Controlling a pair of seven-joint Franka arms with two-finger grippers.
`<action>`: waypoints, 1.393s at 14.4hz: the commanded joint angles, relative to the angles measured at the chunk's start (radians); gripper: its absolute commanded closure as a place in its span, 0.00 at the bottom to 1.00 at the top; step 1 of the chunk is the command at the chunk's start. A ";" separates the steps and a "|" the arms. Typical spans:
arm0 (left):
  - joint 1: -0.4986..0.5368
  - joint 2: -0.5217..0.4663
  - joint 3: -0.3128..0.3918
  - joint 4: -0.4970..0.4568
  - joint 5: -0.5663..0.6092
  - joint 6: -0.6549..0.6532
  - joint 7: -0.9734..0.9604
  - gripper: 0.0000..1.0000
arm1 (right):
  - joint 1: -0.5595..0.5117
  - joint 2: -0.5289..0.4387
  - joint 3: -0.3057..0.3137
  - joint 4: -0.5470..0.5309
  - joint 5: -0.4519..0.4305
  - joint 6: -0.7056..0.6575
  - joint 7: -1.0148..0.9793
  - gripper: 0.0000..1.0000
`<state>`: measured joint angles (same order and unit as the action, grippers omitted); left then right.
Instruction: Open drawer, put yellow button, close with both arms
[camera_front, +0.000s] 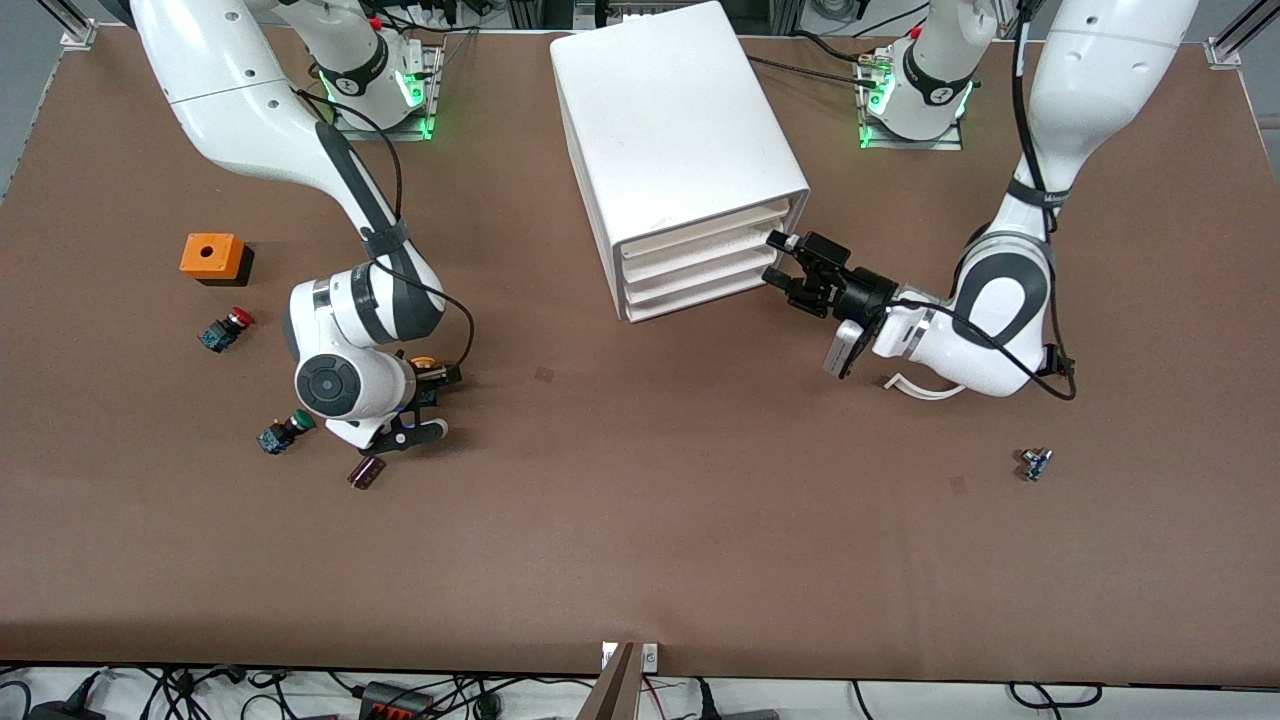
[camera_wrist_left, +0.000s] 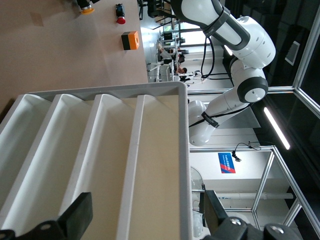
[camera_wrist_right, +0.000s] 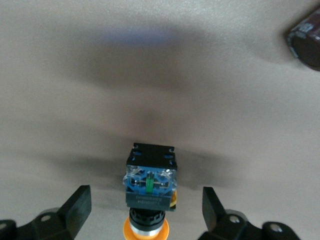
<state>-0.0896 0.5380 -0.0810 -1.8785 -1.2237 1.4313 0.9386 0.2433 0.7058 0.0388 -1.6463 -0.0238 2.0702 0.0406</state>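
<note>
Yellow-orange is the cap colour you are looking for: the yellow button (camera_wrist_right: 147, 192) is lying on the brown table (camera_front: 640, 540) toward the right arm's end, directly under the right gripper (camera_front: 425, 402), nearer to the front camera than the red-capped switch (camera_front: 226, 329) and beside the green-capped switch (camera_front: 283, 433). You are risking a poor grasp here, because the right wrist view is showing the button's black and blue body between spread fingers (camera_wrist_right: 80, 206) with the round cap pointing back toward the wrist; closing on the cap rather than the squarer body is likely to let the part roll or squirt out. You are also risking a miss at the cabinet (camera_front: 680, 150), since the four drawer fronts are alike and closely stacked, so a small height error is likely to catch a lower one instead of the drawer (camera_front: 705, 232), which is sitting uppermost and is not yet pulled out. The right arm is bending down from its base with the wrist pointing at the table, and its gripper is wide open and holding nothing. The left arm is reaching in level from its end of the table, with the left gripper (camera_front: 782, 263) just in front of the drawer fronts, open and holding nothing.
</note>
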 joint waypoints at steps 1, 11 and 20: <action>-0.005 0.010 -0.003 -0.060 -0.046 -0.009 0.086 0.16 | 0.001 0.004 0.000 0.000 0.005 -0.001 0.013 0.19; -0.016 0.031 -0.069 -0.168 -0.051 -0.020 0.088 0.60 | -0.001 -0.020 -0.002 0.063 0.002 -0.033 -0.016 1.00; -0.007 0.086 -0.048 0.013 -0.017 -0.011 -0.118 0.92 | 0.004 -0.090 0.000 0.290 0.004 -0.301 -0.016 1.00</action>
<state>-0.1031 0.5762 -0.1354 -1.9795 -1.2501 1.4165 0.9206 0.2419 0.6465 0.0376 -1.3602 -0.0239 1.7937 0.0348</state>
